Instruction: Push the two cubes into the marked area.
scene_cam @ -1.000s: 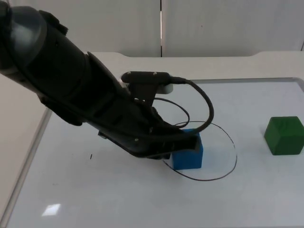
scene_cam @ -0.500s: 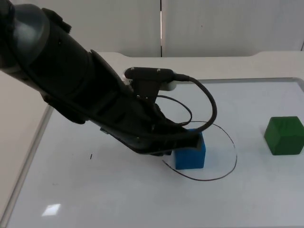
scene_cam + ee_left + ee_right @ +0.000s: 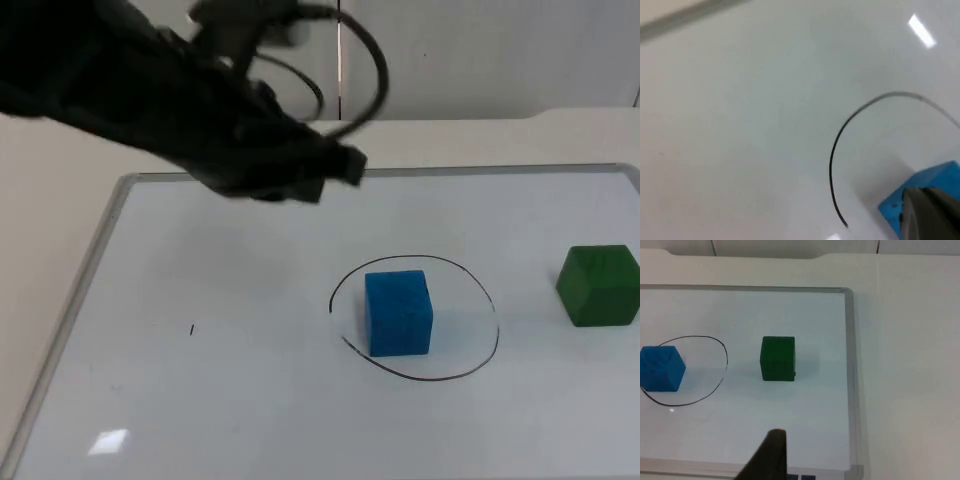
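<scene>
A blue cube [image 3: 398, 312] stands inside the black hand-drawn circle [image 3: 496, 325] on the whiteboard, toward its left half. The green cube [image 3: 598, 285] sits outside the circle, to its right and close to the board's right edge. My left gripper [image 3: 345, 165] hangs lifted over the board's far edge, well back and to the left of the blue cube and apart from it. The left wrist view looks down on the blue cube [image 3: 922, 190] and the circle's line [image 3: 831, 165]. In the right wrist view my right gripper [image 3: 769, 455] waits short of the green cube [image 3: 778, 358], with the blue cube [image 3: 660, 368] off to the left.
The whiteboard has a raised grey frame [image 3: 80, 290] on its left side and a frame edge [image 3: 852, 365] beside the green cube. A small black mark [image 3: 192, 329] lies on the board's left part. Bare board lies between the circle and the green cube.
The left arm has lifted off the blue cube and swung up and back toward the far left. The blue cube, nudged slightly right, now stands uncovered inside the circle. The green cube has not moved.
</scene>
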